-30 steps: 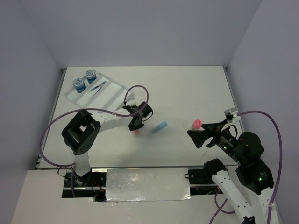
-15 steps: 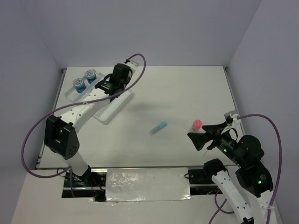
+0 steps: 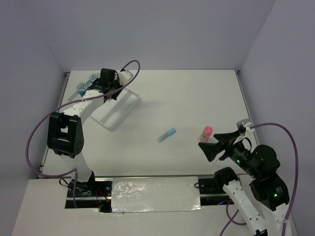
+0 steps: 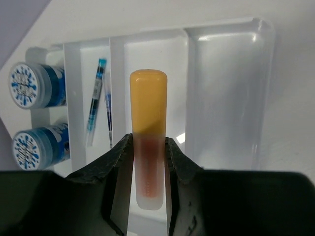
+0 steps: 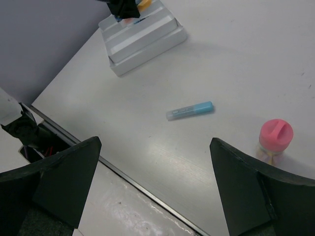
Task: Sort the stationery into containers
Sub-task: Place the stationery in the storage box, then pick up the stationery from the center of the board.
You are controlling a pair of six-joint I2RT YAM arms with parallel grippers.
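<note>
My left gripper (image 3: 106, 86) is shut on the orange-yellow marker (image 4: 147, 113) and holds it over the third compartment of the white tray (image 4: 224, 93). The tray sits at the far left of the table (image 3: 118, 105). Two blue-white tubs (image 4: 37, 84) stand in its first compartment and thin pens (image 4: 96, 98) lie in the second. The light-blue marker (image 3: 167, 134) lies at mid-table, also in the right wrist view (image 5: 190, 111). The pink-capped glue stick (image 3: 207, 132) stands upright to its right (image 5: 275, 137). My right gripper (image 3: 207, 147) is open and empty, hovering near the glue stick (image 5: 155, 142).
The tray's fourth compartment (image 4: 226, 59) holds nothing. The table's near edge and a metal rail (image 5: 147, 189) run below my right gripper. Grey walls close in the table at the back and on both sides.
My left arm lifted the orange-yellow marker from mid-table and swung far left over the tray. The right arm has barely moved.
</note>
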